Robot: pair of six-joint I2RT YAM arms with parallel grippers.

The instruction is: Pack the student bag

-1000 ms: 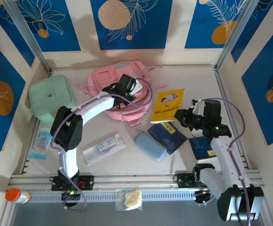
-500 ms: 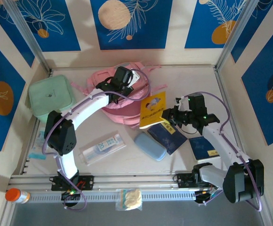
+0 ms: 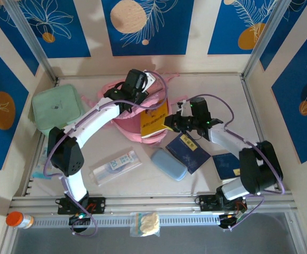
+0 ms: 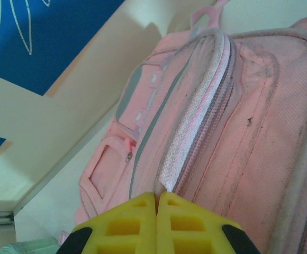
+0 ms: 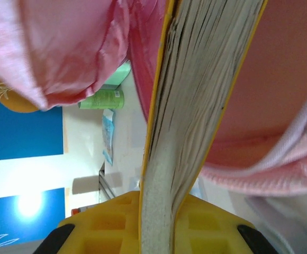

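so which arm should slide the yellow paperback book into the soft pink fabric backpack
Right. The right gripper is shut on the yellow paperback book, whose edge is at the mouth of the soft pink fabric backpack. The left gripper pinches the zip edge, seemingly holding it open.

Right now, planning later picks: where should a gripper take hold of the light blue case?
Grip the light blue case across its narrow width at mid-length, coming straight down: it lies flat and diagonal, and looks too long to span endwise.
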